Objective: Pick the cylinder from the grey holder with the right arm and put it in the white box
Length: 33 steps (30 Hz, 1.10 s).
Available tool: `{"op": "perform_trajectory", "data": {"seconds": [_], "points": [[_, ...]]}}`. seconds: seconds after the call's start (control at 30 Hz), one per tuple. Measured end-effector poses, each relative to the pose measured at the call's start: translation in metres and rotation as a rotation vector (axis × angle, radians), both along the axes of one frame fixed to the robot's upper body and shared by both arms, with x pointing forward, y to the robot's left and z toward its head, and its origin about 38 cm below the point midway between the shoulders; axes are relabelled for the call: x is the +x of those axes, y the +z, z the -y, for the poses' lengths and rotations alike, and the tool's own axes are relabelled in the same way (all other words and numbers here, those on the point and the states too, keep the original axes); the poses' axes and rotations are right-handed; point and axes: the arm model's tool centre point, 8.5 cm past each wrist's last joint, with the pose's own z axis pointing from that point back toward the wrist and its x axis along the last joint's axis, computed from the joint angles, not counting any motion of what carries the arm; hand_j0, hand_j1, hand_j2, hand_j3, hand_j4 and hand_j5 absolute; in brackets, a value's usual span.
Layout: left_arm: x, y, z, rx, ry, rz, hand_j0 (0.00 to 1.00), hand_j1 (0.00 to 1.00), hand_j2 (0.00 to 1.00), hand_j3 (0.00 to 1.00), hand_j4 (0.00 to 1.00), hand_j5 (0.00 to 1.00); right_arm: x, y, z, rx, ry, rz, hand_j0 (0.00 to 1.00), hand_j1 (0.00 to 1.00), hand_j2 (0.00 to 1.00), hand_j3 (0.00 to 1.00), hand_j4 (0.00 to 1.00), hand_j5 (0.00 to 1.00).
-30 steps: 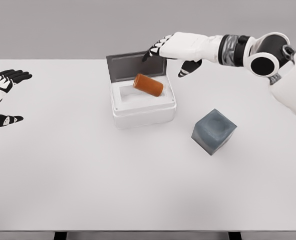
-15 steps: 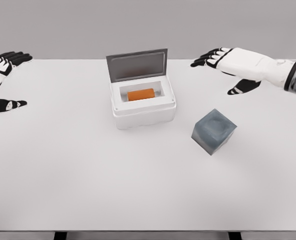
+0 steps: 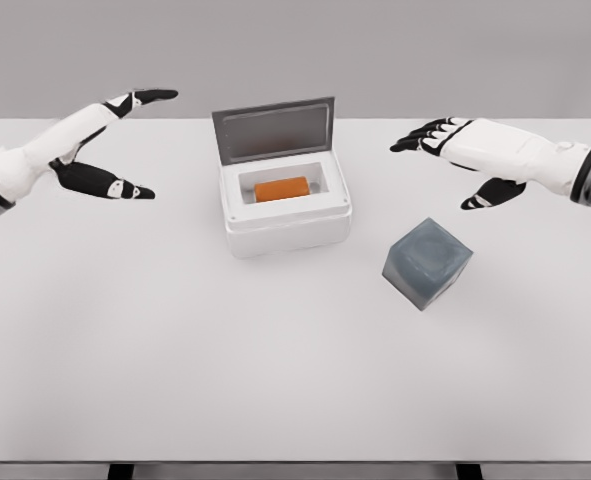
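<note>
Spreading across most of the view, the white table [image 3: 275, 380] shows two dark supports at its near edge, cut off by the bottom of the frame. Nearest of the objects is the grey holder [image 3: 427, 262], a cube turned corner-on, with a shallow round hollow in its top face. Farther back and to the left stands the white box [image 3: 287, 212], its grey-lined lid [image 3: 275, 130] propped upright behind the opening. The orange cylinder [image 3: 282, 189] lies on its side inside the recess, its long axis running left to right and roughly level; its lower part is hidden by the box's front wall, and its end faces are hard to make out. The right hand [image 3: 465, 155] hovers above the table to the right of the box, beyond the holder, fingers spread and holding nothing; its arm is cut off at the right edge. The left hand [image 3: 100, 150] reaches in from the left, well apart from the box, fingers loose and thumb splayed, grasping nothing.
</note>
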Motion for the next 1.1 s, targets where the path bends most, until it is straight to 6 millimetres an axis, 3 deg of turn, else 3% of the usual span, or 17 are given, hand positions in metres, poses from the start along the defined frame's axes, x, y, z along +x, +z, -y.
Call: {"op": "perform_trajectory", "data": {"seconds": [0.1, 0.43, 0.77, 1.1], "points": [[0.023, 0.002, 0.003, -0.070, 0.016, -0.112, 1.00, 1.00, 1.00, 1.00, 1.00, 1.00, -0.002, 0.002, -0.002, -0.003, 0.009, 0.007, 1.00, 1.00, 1.00, 1.00, 1.00, 1.00], [0.071, -0.031, 0.021, -0.222, 0.121, -0.409, 1.00, 1.00, 1.00, 1.00, 1.00, 1.00, -0.004, 0.005, -0.005, -0.002, 0.016, 0.015, 1.00, 1.00, 1.00, 1.00, 1.00, 1.00], [0.090, -0.055, 0.042, -0.306, 0.151, -0.549, 1.00, 1.00, 1.00, 1.00, 1.00, 1.00, -0.006, 0.010, -0.005, -0.009, 0.021, 0.026, 1.00, 1.00, 1.00, 1.00, 1.00, 1.00], [0.092, -0.085, 0.057, -0.326, 0.164, -0.628, 1.00, 1.00, 1.00, 1.00, 1.00, 1.00, -0.007, 0.010, -0.002, -0.017, 0.019, 0.026, 1.00, 1.00, 1.00, 1.00, 1.00, 1.00]]}}
